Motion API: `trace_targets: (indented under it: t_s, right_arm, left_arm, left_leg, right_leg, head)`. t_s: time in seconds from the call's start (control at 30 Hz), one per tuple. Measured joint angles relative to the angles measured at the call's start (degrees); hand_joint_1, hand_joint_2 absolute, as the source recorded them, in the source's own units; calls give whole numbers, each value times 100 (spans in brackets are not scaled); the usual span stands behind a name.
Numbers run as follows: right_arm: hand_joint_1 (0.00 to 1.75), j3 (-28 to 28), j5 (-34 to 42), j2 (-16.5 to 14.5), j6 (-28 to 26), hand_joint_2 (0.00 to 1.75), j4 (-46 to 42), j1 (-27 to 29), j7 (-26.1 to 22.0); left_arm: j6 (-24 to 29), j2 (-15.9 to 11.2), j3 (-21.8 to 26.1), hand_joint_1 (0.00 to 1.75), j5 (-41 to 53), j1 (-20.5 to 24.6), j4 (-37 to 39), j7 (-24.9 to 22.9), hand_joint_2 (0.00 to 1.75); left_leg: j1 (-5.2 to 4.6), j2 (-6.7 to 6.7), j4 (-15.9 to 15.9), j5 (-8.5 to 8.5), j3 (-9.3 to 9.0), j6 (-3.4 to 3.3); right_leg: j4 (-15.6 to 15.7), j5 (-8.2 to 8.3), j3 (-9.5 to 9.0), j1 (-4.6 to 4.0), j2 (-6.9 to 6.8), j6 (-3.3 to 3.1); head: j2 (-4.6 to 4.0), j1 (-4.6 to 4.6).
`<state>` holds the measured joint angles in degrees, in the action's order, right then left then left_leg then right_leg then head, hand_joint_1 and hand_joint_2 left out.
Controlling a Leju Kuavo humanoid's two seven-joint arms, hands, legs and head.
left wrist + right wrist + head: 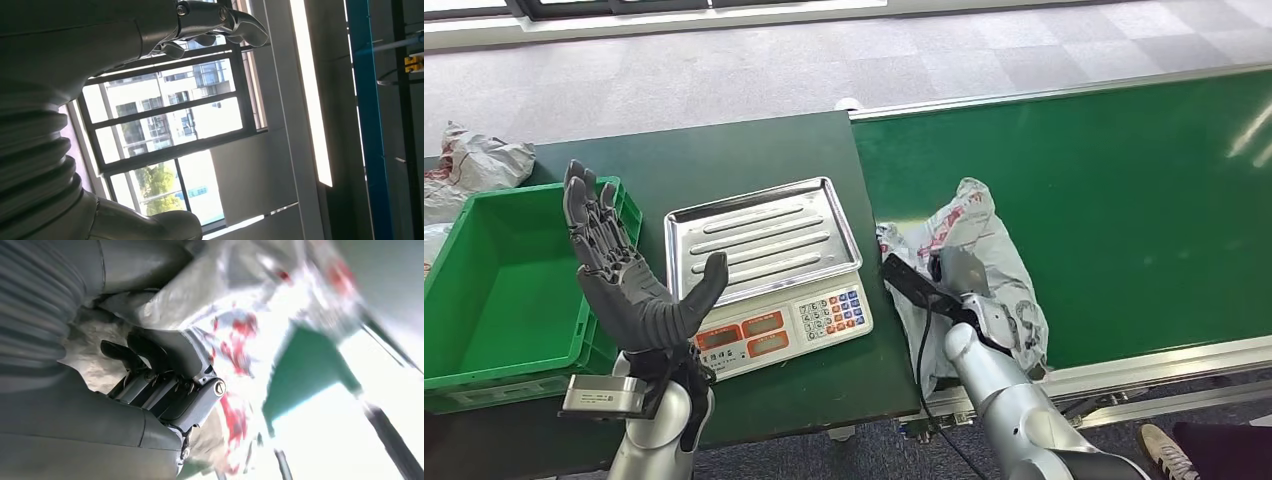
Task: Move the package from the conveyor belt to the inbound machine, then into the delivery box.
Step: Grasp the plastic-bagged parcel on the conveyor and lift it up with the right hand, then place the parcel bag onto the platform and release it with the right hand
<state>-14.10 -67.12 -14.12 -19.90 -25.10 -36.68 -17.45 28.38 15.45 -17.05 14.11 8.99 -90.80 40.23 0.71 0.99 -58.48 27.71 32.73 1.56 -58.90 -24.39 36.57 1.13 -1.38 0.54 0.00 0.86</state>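
Note:
A crumpled grey plastic package (984,240) with red print is being carried over the near left end of the green conveyor belt (1124,200). My right hand (959,285) is on its near side, and in the right wrist view its fingers (165,385) are curled into the package (240,335), gripping it. My left hand (619,280) is raised, palm open and fingers spread, above the gap between the green box (504,290) and the scale (769,270). The scale's steel tray (764,235) is bare. In the left wrist view my left hand (150,30) points up at a window.
The dark green table (724,160) carries the green box and the scale. More grey bags (474,165) lie at the far left behind the box. A person's shoe (1169,450) shows on the floor at the lower right.

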Motion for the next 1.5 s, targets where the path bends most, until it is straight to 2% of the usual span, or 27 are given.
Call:
trace_targets:
  t_s: [0.07,0.13,0.27,0.37,0.47,0.57,0.83,0.97,1.07,1.13,1.3,1.5]
  right_arm:
    - [175,182,429,-128,-429,175,-851,225,-79]
    - [175,540,735,-201,-712,175,-1930,537,108]
    - [175,1172,964,-235,-873,175,-3344,922,331]
    - [175,1419,1030,-234,-978,175,-3854,1086,324]
    - [175,1562,1085,-235,-1386,175,-4198,1191,209]
    - [175,1671,928,-236,-1725,175,-4688,1335,294]
    - [175,1816,603,-236,-1936,175,-5625,1663,518]
    - [175,1818,718,-255,-1943,175,-5675,1681,392]
    - [175,2017,1942,-443,-1372,175,-4724,1000,-213]
    - [175,2241,2641,-543,-1104,175,-3794,464,-352]
    - [175,3103,3588,-655,-1087,175,-2226,-282,-274]
    - [175,3807,3870,-693,-999,175,-1368,-645,-142]
  left_arm:
    - [13,-18,1,0,14,-76,-61,1,175]
    - [13,-25,1,0,28,-157,-119,1,175]
    - [13,-28,3,0,42,-210,-179,0,175]
    - [13,-30,3,0,48,-222,-203,1,175]
    - [13,-33,4,0,49,-227,-213,1,175]
    - [-10,-32,5,0,60,-228,-213,1,175]
    - [-89,-19,3,0,64,-227,-209,1,175]
    - [-113,-10,-1,0,54,-226,-204,1,175]
    - [-111,20,-198,0,-230,-126,-136,1,175]
    - [-46,22,-357,0,-387,-54,-99,1,175]
    - [-23,5,-522,0,-514,25,-46,2,175]
    - [-45,-17,-581,0,-518,91,8,2,175]
  left_leg:
    - [0,-11,0,-1,1,1]
    - [0,-13,0,2,4,1]
    - [-1,4,0,11,-1,-1]
    - [-2,0,-1,11,0,-2]
    - [-2,0,-2,11,0,-2]
    - [-2,-1,-2,10,-1,-2]
    - [-2,0,-2,11,-1,-2]
    - [-2,1,-1,11,6,-2]
    - [-1,23,0,13,36,-2]
    - [0,26,0,2,23,-1]
    - [1,17,0,-15,10,8]
    - [0,8,0,-13,17,7]
  right_leg:
    - [0,-4,-3,-1,-12,0]
    - [0,-7,-3,-1,-14,2]
    - [2,-7,-3,2,6,4]
    - [3,-6,-4,3,3,5]
    - [4,-5,-4,4,3,6]
    - [3,-5,-4,3,2,6]
    - [4,-6,-4,3,3,6]
    - [3,-6,-5,3,3,6]
    - [3,-3,-3,3,18,4]
    - [2,5,0,2,18,1]
    - [0,16,9,-2,13,-5]
    - [2,14,13,-1,9,-5]
  head:
    - [0,-1]
    - [0,-1]
    - [0,-2]
    - [0,-1]
    - [0,-2]
    - [0,-2]
    - [0,-1]
    - [0,-2]
    - [0,-2]
    - [0,-1]
    - [0,-1]
    - [0,-1]
